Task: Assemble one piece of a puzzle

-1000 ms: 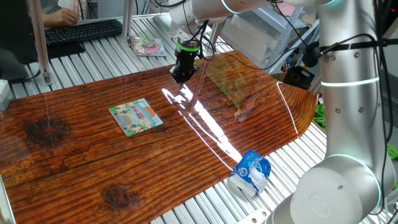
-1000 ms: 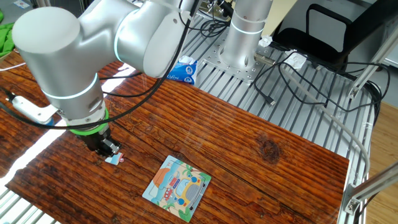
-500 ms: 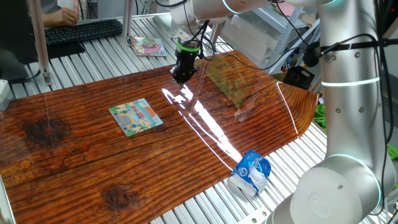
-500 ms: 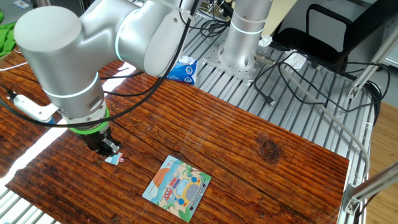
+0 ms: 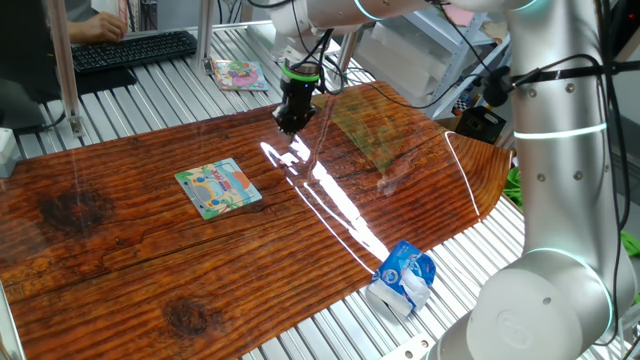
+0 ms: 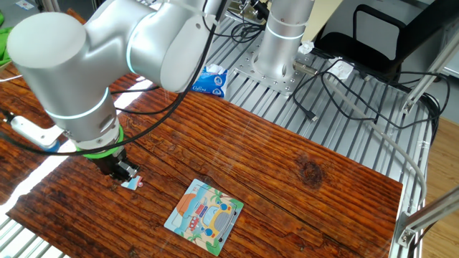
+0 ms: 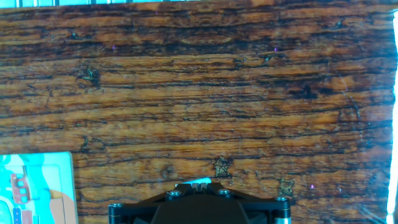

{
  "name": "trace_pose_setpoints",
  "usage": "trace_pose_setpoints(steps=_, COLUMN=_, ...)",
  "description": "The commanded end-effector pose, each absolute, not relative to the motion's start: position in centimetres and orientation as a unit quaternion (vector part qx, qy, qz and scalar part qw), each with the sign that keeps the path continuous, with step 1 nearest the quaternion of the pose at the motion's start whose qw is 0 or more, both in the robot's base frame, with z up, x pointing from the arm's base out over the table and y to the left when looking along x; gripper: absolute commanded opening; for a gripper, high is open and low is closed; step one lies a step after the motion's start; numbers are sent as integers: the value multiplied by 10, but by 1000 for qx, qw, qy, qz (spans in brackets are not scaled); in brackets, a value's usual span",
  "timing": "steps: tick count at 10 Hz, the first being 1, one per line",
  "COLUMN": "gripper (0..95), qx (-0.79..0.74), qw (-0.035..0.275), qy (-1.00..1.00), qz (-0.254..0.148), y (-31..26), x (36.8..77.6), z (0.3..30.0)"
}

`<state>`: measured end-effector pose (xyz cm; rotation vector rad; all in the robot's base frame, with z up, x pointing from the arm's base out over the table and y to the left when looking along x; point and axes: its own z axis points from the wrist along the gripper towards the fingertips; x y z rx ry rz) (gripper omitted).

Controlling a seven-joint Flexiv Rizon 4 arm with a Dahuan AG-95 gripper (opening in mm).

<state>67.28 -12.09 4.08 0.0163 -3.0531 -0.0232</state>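
The counter point(image 5: 150, 250) is a dark, reddish wood-grain sheet with knots and heavy streaks, laid over a bed of metal slats point(image 5: 330, 325) that show along its near and far sides. A bright streak of reflected light runs across its middle in one fixed view. Beyond the far edge a keyboard point(image 5: 130, 50) lies on a desk, and a colourful picture booklet point(image 5: 238, 74) rests on the slats. A blue-and-white packet point(image 5: 403, 278) sits on the slats just off the counter's near edge.

Broad stretches of bare wood surround the puzzle point(image 6: 204, 216) on every side. In the other fixed view it lies close to the near edge of the counter, with open grain reaching toward the arm's base point(image 6: 276, 64).

The puzzle is a flat square board with a pale blue border and a cartoon picture in blue, yellow and red. In the hand view only its corner shows at the lower left. The piece point(image 6: 132, 183) is a tiny pale scrap with a light blue tint, sitting at the tip of the gripper point(image 6: 126, 175), near the puzzle but apart from it. The gripper's fingers appear drawn in close on the piece, yet I cannot tell for certain whether they pinch it or only sit above it. In the hand view a pale sliver point(image 7: 200, 182) peeks out just over the gripper's black body.
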Motion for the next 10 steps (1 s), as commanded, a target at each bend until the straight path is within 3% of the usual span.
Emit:
trace_pose_setpoints(steps=1, gripper=0, qx=-2, qw=45, qy=-999, qz=-11, y=-121, x=671, z=41)
trace_pose_setpoints(steps=2, gripper=0, qx=-6, qw=46, qy=-999, qz=-10, y=-121, x=671, z=41)
trace_pose_setpoints(steps=3, gripper=190, qx=-10, qw=47, qy=-999, qz=-10, y=-121, x=671, z=41)
trace_pose_setpoints(steps=6, gripper=190, qx=21, qw=50, qy=-998, qz=-19, y=-118, x=660, z=39)
trace_pose_setpoints(steps=7, gripper=380, qx=27, qw=53, qy=-998, qz=-19, y=-118, x=657, z=38)
trace_pose_setpoints(steps=10, gripper=380, qx=62, qw=59, qy=-996, qz=-21, y=-117, x=655, z=35)
